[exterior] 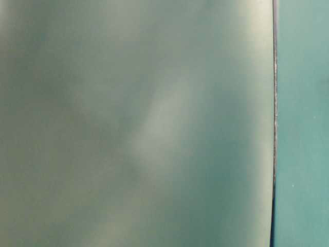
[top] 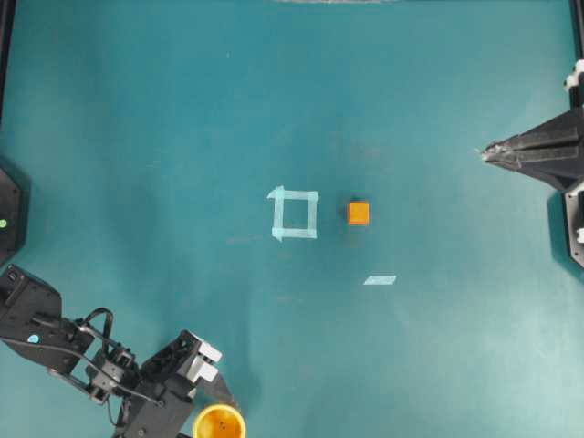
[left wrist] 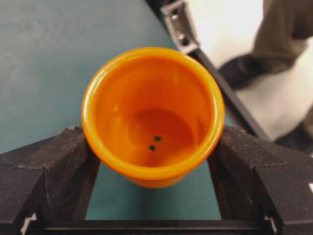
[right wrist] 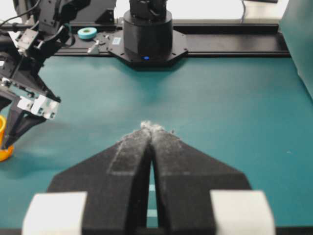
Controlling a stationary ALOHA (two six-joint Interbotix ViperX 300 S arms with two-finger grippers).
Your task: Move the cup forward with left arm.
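Note:
The cup (top: 219, 422), yellow with an orange inside, stands at the near edge of the teal table, cut off by the overhead view's bottom border. My left gripper (top: 220, 409) straddles it. In the left wrist view the cup (left wrist: 152, 115) fills the space between the two black fingers (left wrist: 58, 166), which press on its wall just under the rim on both sides. The right wrist view catches a sliver of the cup (right wrist: 3, 140) at its left border, beside the left arm (right wrist: 29, 73). My right gripper (top: 484, 153) rests at the far right, shut and holding nothing (right wrist: 151, 128).
An orange cube (top: 359, 213) sits mid-table beside a square of pale tape (top: 295, 213). A short tape strip (top: 380, 280) lies nearer. The table's black edge rail (left wrist: 230, 93) runs just behind the cup. The table-level view is a blur showing nothing usable.

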